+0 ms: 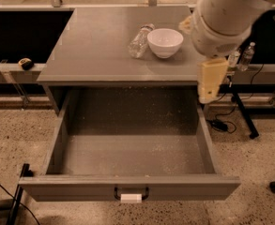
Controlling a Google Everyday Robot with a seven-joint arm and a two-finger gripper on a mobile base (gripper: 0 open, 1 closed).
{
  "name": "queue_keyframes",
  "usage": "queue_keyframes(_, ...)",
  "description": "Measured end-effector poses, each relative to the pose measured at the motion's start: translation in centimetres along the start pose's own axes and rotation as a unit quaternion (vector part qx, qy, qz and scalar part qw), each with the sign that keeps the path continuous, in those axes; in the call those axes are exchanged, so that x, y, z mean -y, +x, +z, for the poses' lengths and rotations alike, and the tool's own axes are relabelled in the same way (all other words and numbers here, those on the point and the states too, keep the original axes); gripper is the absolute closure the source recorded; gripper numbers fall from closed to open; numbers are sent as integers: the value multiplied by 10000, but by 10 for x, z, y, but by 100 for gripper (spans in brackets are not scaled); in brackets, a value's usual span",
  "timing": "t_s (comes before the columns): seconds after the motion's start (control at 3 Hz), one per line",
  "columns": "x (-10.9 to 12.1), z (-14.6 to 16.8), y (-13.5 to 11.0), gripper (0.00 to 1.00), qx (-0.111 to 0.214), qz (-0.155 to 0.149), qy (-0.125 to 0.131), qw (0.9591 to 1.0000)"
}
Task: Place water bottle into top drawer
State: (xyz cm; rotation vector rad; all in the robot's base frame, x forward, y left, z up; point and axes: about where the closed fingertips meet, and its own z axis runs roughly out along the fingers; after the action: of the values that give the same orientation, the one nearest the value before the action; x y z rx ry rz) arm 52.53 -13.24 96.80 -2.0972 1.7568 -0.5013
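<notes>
Looking for the water bottle (139,42)? It lies on its side on the tabletop (90,50), toward the back, right against the left side of the white bowl (165,42).

And the top drawer (127,187), why is it out like that?

Pulled wide open, I'd say, so its speckled floor is clear from above and the bottle can be lowered straight in. I see nothing in it yet.

Where's the gripper (211,81)?

Off the table's right front corner, held well above table height under the bulky white arm (221,18). It sits to the right of the bottle and nearer to us, with the bowl roughly between the two. They are well apart.

Has it got hold of anything?

Not the bottle, which is on the table. The gripper is wide open.

So what does it need from there?

My guess is that it has to swing left over the tabletop, then come down at the bottle without knocking the bowl.
</notes>
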Motion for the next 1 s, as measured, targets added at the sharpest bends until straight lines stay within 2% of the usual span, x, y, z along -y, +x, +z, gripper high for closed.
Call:
queue_keyframes(0.33,12,6,-2,0,10,12,185,9998)
queue_keyframes(0.67,46,19,6,0,13,-306,349,9989)
queue_keyframes(1.0,105,58,8,0,102,-1357,212,9905)
